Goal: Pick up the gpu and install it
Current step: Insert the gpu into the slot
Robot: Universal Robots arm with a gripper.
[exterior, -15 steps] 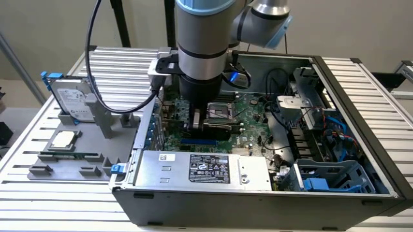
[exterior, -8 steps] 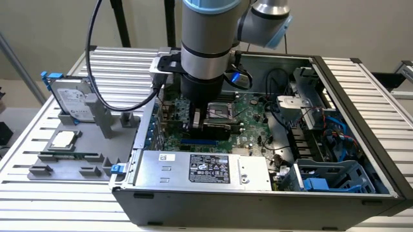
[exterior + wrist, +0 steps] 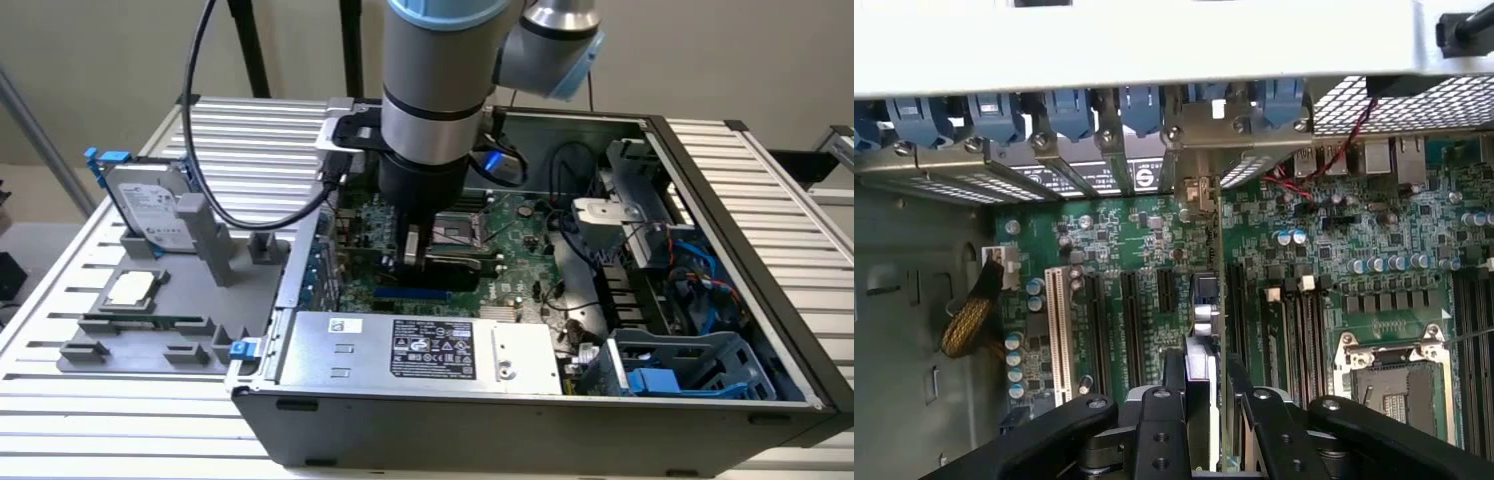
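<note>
Open PC case [image 3: 747, 180] at frame centre, motherboard [image 3: 514, 225] inside. Gripper [image 3: 1204, 400] at bottom centre of wrist view, fingers [image 3: 1159, 425] clamped on gpu [image 3: 1203, 315] – card stands edge-on over expansion slots [image 3: 1129, 320], end bracket [image 3: 1199, 190] toward rear slot covers. Risk: card off slot line or tilted – edge connector jams, bracket catches case wall, card slips in grip.

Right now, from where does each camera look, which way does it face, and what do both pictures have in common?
Exterior view: off the arm, above and in front of the open computer case, looking down into it; the arm's lower segments and the gripper show over the motherboard.
Wrist view: on the wrist, facing down the gripper onto the motherboard and expansion slots; the fingers close on the gpu, seen edge-on.
Shared: gripper, gpu, motherboard, the empty processor socket.
</note>
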